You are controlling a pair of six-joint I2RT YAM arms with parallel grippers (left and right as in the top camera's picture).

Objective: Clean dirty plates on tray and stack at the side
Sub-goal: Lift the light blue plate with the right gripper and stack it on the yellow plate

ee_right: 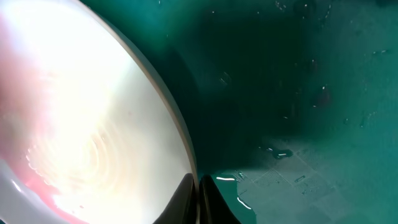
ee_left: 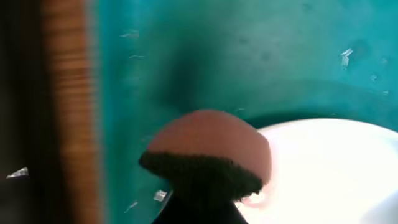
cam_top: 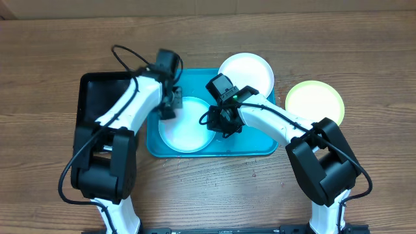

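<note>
Teal tray (cam_top: 257,140) on bench (cam_top: 364,182), pale blue plate (cam_top: 185,130) inside; left pincer (cam_top: 168,109) clamped on sponge (ee_left: 208,146) at plate rim; right pincer (cam_top: 220,125) pinching opposite rim.

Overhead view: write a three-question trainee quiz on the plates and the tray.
1. Multiple choice: which plate lies in the large teal rectangular plastic tray, between the left gripper and the right gripper?
A. round white plastic plate
B. round pale blue-mint plastic plate
C. round yellow-green plastic plate
2. True or false: the round yellow-green plastic plate rests on the wooden table, right of the tray.
3. Fill in: the left gripper holds a ____.

Key: 1 B; 2 true; 3 sponge.
</note>
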